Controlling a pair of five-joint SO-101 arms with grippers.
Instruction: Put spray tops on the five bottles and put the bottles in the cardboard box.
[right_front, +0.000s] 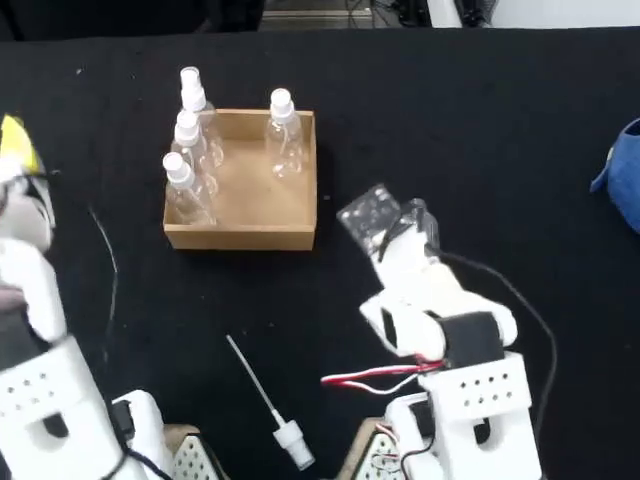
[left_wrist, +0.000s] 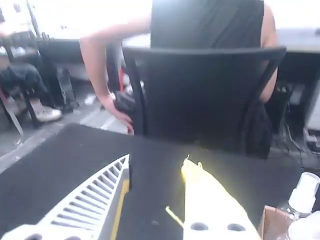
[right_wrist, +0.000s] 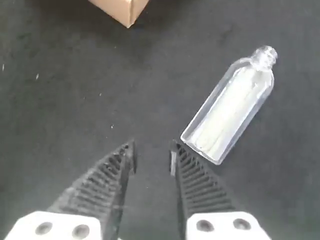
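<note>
Capless bottle (right_wrist: 230, 107) lying right by the right end effector (right_wrist: 152, 150)
It's lying flat on the worktop (right_wrist: 60, 100), just beside one fingertip (right_wrist: 179, 157); the fingers are sitting narrowly apart, holding nothing.

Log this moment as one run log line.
boxed: four capped bottles in cardboard box | pending: uncapped bottle lying on table, spray top loose | right gripper: open beside it | left gripper: shut, empty

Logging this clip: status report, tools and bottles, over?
Left tool shut, empty. Right tool open beside capless bottle lying flat. Spray top loose on table. Nothing blocking.
</note>
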